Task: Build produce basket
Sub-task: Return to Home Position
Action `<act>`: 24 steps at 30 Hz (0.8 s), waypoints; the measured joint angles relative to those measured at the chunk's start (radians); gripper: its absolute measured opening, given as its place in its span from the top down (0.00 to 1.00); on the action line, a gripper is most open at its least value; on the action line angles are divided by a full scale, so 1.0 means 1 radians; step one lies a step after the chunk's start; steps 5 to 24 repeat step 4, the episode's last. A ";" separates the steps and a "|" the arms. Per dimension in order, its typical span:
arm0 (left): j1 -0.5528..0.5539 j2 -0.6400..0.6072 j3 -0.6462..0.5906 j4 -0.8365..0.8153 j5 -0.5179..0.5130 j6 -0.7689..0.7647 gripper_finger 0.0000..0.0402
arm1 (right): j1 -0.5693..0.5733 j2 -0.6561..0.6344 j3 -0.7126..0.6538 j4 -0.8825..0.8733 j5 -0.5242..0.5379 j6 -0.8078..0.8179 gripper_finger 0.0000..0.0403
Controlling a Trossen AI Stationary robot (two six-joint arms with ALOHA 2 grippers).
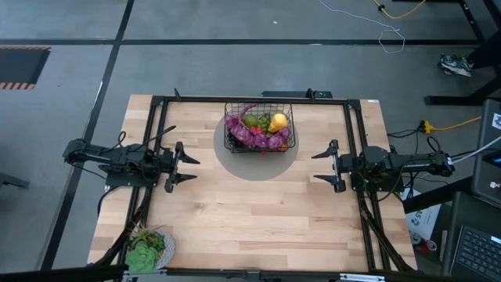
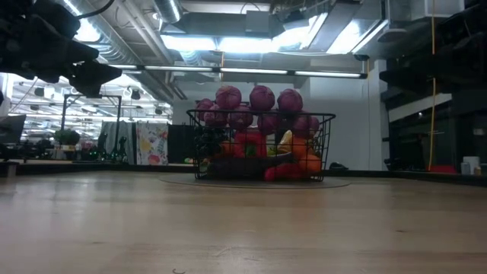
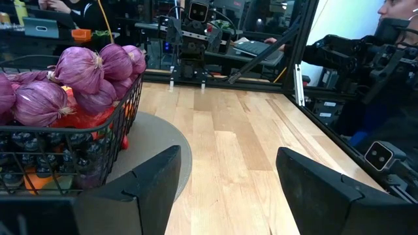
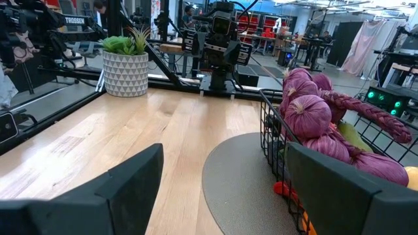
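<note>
The black wire basket (image 1: 259,125) stands on a round grey mat (image 1: 227,163) at the table's far middle. It holds produce: a purple string of bulbs (image 1: 257,135), a yellow pear (image 1: 279,121), green fruit (image 1: 250,121), red peppers (image 2: 248,142) and oranges (image 2: 308,162). My left gripper (image 1: 188,167) is open and empty, left of the basket. My right gripper (image 1: 323,167) is open and empty, right of it. The basket also shows in the left wrist view (image 3: 65,150) and the right wrist view (image 4: 281,150).
A white pot with a leafy green plant (image 1: 145,251) stands at the table's near left corner; it also shows in the right wrist view (image 4: 125,65). The black frame rails (image 1: 354,157) run along the table's sides. Bare wood lies between the grippers (image 1: 258,211).
</note>
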 joint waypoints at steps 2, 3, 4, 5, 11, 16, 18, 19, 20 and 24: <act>0.000 0.000 0.000 0.000 0.000 0.000 0.38 | 0.000 0.000 0.000 0.000 0.000 0.001 0.20; 0.000 0.000 0.000 0.000 0.000 0.000 0.38 | 0.000 0.000 0.000 0.000 0.000 0.001 0.20; 0.000 0.000 0.000 0.000 0.000 0.000 0.38 | 0.000 0.000 0.000 0.000 0.000 0.000 0.20; 0.000 0.000 0.000 0.000 0.000 0.000 0.38 | 0.000 0.000 0.000 0.000 0.000 0.000 0.20; 0.000 0.000 0.000 0.000 0.000 0.000 0.38 | 0.000 0.000 0.000 0.000 0.000 0.000 0.20; 0.000 0.000 0.000 0.000 0.000 0.000 0.38 | 0.000 0.000 0.000 0.000 0.000 0.000 0.20; 0.000 0.000 0.000 0.000 0.000 0.000 0.38 | 0.000 0.000 0.000 0.000 0.000 0.000 0.20; 0.000 0.000 0.000 0.000 0.000 0.000 0.38 | 0.000 0.000 0.000 0.000 0.000 0.000 0.20; 0.000 0.000 0.000 0.000 0.000 0.000 0.38 | 0.000 0.000 0.000 0.000 0.000 0.000 0.20; 0.000 0.000 0.000 0.000 0.000 0.000 0.38 | 0.000 0.000 0.000 0.000 0.000 0.000 0.20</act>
